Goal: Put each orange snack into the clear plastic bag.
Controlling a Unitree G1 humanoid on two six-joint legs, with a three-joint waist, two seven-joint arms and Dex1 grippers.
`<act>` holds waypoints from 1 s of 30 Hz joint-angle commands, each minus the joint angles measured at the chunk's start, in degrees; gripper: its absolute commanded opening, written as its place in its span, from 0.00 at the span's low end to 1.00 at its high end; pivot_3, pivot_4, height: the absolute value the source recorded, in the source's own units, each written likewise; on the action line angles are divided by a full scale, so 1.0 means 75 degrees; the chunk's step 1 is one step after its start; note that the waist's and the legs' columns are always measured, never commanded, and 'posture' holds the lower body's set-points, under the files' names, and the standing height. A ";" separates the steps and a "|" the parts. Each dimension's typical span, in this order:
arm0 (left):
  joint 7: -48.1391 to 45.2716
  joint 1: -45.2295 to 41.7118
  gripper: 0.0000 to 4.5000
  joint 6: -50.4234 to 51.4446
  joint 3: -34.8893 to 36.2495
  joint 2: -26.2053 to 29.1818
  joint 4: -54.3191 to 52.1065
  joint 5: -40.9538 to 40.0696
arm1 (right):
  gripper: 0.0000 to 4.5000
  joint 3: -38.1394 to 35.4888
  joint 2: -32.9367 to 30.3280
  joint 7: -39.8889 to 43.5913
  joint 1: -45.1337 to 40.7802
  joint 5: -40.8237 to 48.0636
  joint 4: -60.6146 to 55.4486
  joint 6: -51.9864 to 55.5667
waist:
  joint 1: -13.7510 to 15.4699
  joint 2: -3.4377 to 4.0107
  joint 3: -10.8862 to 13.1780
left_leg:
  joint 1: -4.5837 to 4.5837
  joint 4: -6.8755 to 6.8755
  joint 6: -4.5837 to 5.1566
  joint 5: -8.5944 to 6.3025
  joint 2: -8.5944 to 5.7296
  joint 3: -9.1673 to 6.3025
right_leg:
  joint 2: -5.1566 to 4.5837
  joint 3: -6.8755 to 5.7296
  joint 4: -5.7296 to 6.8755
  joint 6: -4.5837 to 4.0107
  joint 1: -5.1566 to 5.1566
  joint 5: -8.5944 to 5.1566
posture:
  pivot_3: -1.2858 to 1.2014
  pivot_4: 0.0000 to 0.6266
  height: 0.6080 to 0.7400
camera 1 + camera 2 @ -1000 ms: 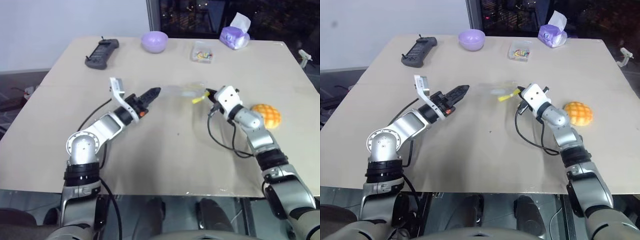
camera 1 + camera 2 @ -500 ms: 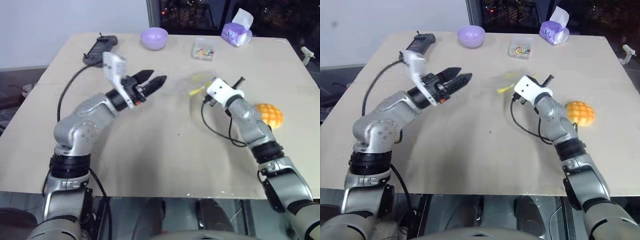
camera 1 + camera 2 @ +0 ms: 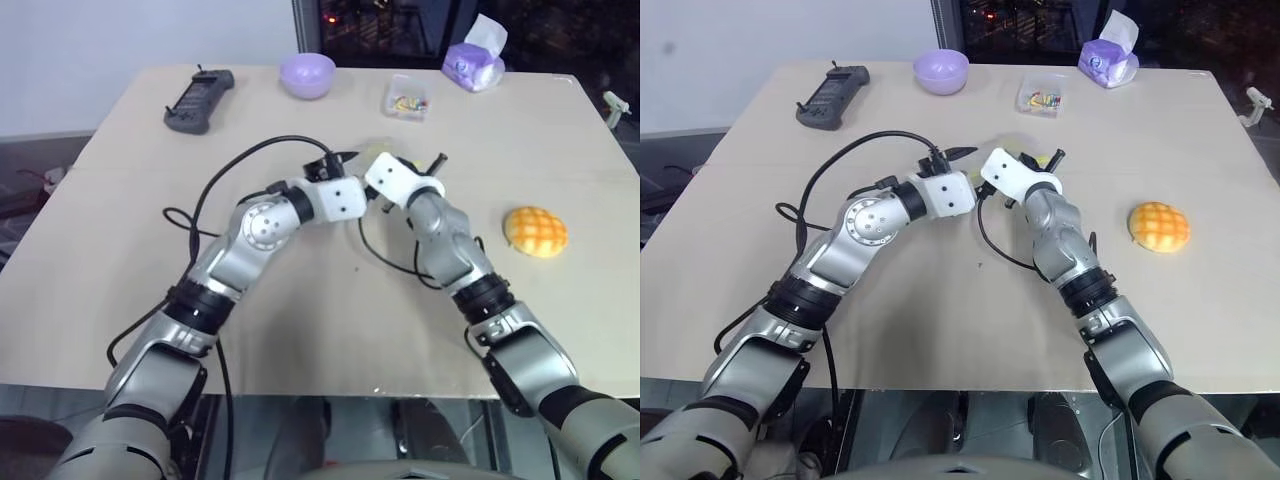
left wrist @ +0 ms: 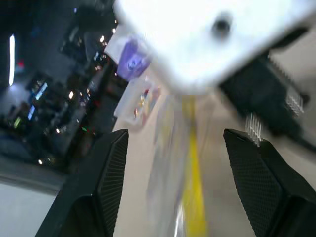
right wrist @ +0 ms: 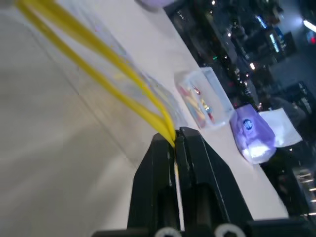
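Yellow strip of the clear plastic bag (image 5: 98,69) is pinched in the clenched right gripper (image 5: 175,140). Left gripper (image 4: 170,148) stands spread wide at the bag. Orange snack (image 3: 536,231) lies well apart, right of both; bagging not begun.

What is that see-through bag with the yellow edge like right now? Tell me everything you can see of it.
The clear plastic bag is thin, crinkly and transparent, with a yellow strip along its mouth edge. The right gripper has its black jaws shut on that strip, and from there the bag stretches away over the tan table. The left gripper sits with its jaws wide open on either side of the bag, not closed on it. The bag looks empty; the orange bun lies apart on the table.
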 commanded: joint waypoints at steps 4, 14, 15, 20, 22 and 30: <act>-0.0014 -0.0029 0.72 -0.0018 0.0340 -0.0182 -0.0184 0.0281 | 0.00 0.0174 -0.0055 -0.0087 -0.0080 -0.0240 -0.0369 0.0056 | -0.0024 0.0000 0.0000 | 0.0000 0.0001 0.0000 0.0000 0.0000 0.0001 | 0.0001 0.0001 0.0002 0.0000 -0.0001 0.0000 | 0.52 0.24 1.00; -0.0513 0.0281 0.72 0.1146 0.0712 -0.0236 -0.0986 0.0314 | 0.00 0.0297 -0.0160 -0.0217 -0.0042 -0.0367 -0.0243 0.0005 | -0.0169 0.0000 0.0000 | 0.0000 0.0003 0.0000 0.0000 0.0000 0.0000 | 0.0000 0.0001 0.0010 0.0000 -0.0003 0.0000 | 0.52 0.24 1.00; -0.0554 0.0306 0.72 0.1232 0.0732 -0.0257 -0.1076 0.0300 | 0.00 0.0298 -0.0161 -0.0223 -0.0044 -0.0360 -0.0245 0.0012 | -0.0185 0.0000 0.0000 | 0.0000 0.0003 0.0000 0.0000 0.0001 0.0000 | 0.0000 0.0001 0.0011 0.0000 -0.0003 0.0000 | 0.52 0.24 1.00; -0.0782 0.0490 0.72 0.1438 0.0704 -0.0279 -0.1572 0.0316 | 0.00 0.0265 -0.0140 -0.0303 -0.0015 -0.0279 -0.0224 -0.0084 | -0.0213 0.0000 -0.0001 | 0.0001 0.0007 0.0000 0.0000 0.0001 0.0000 | 0.0000 0.0003 0.0016 0.0000 -0.0003 0.0000 | 0.52 0.24 1.00; -0.0835 0.0548 0.72 0.1540 0.0734 -0.0331 -0.1734 0.0274 | 0.00 0.0270 -0.0142 -0.0311 -0.0006 -0.0280 -0.0217 -0.0076 | -0.0208 0.0000 -0.0001 | 0.0003 0.0007 0.0000 0.0001 0.0002 0.0000 | 0.0001 0.0004 0.0021 0.0000 -0.0003 0.0000 | 0.52 0.24 1.00; -0.0964 0.0632 0.46 0.1779 0.0816 -0.0387 -0.1814 0.0311 | 0.00 0.0261 -0.0133 -0.0338 0.0009 -0.0260 -0.0243 -0.0077 | -0.0201 0.0000 -0.0001 | 0.0004 0.0049 0.0000 0.0000 0.0001 0.0000 | 0.0002 0.0005 0.0068 0.0000 -0.0004 0.0000 | 0.52 0.24 1.00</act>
